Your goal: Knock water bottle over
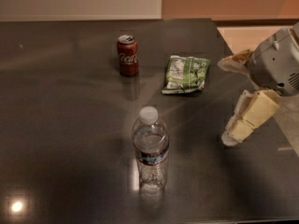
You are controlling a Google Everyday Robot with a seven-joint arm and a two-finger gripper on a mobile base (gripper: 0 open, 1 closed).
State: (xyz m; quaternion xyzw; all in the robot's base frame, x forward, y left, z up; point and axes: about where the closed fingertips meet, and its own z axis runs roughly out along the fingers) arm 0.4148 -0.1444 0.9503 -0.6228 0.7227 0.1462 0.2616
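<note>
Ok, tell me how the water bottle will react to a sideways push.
The water bottle stands upright, tall and narrow, so a push near its white cap should probably tip it. Once down, its round body may roll on the smooth table. The gripper hovers to its right, apart from it.

The water bottle stands upright on the dark table, low and centre in the frame: clear ribbed plastic, white cap, dark label band. The hand hangs to its right, apart from it.
</note>
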